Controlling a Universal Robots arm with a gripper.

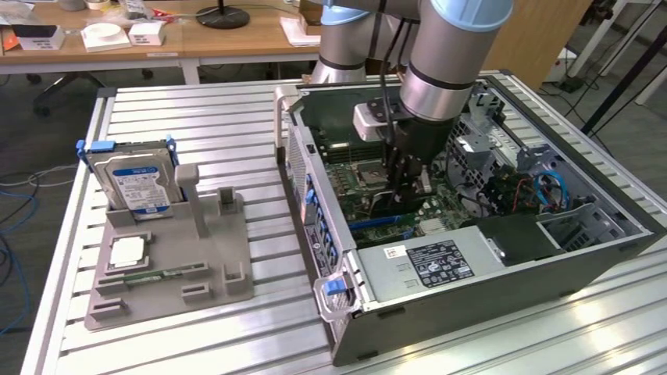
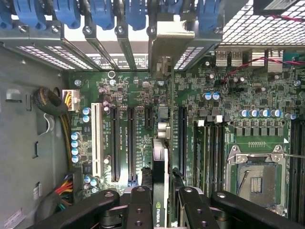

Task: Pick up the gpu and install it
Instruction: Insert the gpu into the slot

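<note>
The gpu [image 2: 161,186] stands on edge inside the open computer case [image 1: 583,258], gripped by the hand [image 2: 162,193], whose black fingers [image 2: 143,200] close on either side of the thin card. In the wrist view the card's silvery end bracket [image 2: 164,43] reaches up to the row of blue slot latches [image 2: 136,12] at the case's rear wall, and the card's lower edge sits over the green motherboard [image 2: 228,95], between 2 of the long black expansion slots [image 2: 131,143]. Whether the card is already seated in a slot cannot be told.

In the exterior view the hand [image 1: 404,183] reaches straight down into the case from the grey arm [image 1: 443,70], with the dark card [image 1: 388,205] below it, near the middle of the case. Beside the card, still inside the case, lies the empty processor socket [image 2: 257,179]. The power supply [image 1: 433,266] with its black label fills the near corner of the case.

Outside the case, toward the exterior view's left, a grey fixture [image 1: 172,266] rests on the slatted counter [image 1: 208,117]. It holds a silver hard drive [image 1: 133,183] with a blue label standing upright, a square chip [image 1: 126,252] lying flat, and a narrow green memory stick [image 1: 156,275].
</note>
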